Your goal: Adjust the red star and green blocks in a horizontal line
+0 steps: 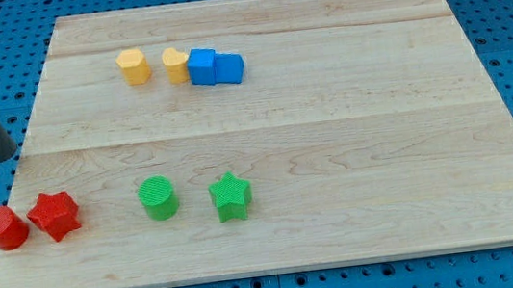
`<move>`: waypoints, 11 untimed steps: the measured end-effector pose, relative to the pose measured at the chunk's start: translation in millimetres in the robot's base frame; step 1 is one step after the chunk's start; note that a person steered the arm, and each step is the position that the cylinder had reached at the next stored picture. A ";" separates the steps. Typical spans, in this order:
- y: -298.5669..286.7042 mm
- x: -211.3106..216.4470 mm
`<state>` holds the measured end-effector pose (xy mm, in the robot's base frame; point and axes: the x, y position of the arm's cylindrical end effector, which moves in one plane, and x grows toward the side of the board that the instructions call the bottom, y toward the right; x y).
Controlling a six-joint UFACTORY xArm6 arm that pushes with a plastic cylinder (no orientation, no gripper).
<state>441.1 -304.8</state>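
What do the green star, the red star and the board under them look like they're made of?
The green star and red star look like matte moulded or printed plastic: fine ridges line their tops, and the colour is flat and even. The board appears to be pale wood, glued from wide planks, judging by the grain streaks and straight seams; its finish looks smooth and only faintly glossy.
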 end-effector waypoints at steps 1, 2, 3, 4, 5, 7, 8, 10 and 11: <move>0.7 7.5; 30.5 41.8; 63.2 64.7; 37.9 67.7; 58.3 56.3; 155.5 32.6; 198.5 17.4; 259.5 21.5; 260.0 21.4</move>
<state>462.5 -44.8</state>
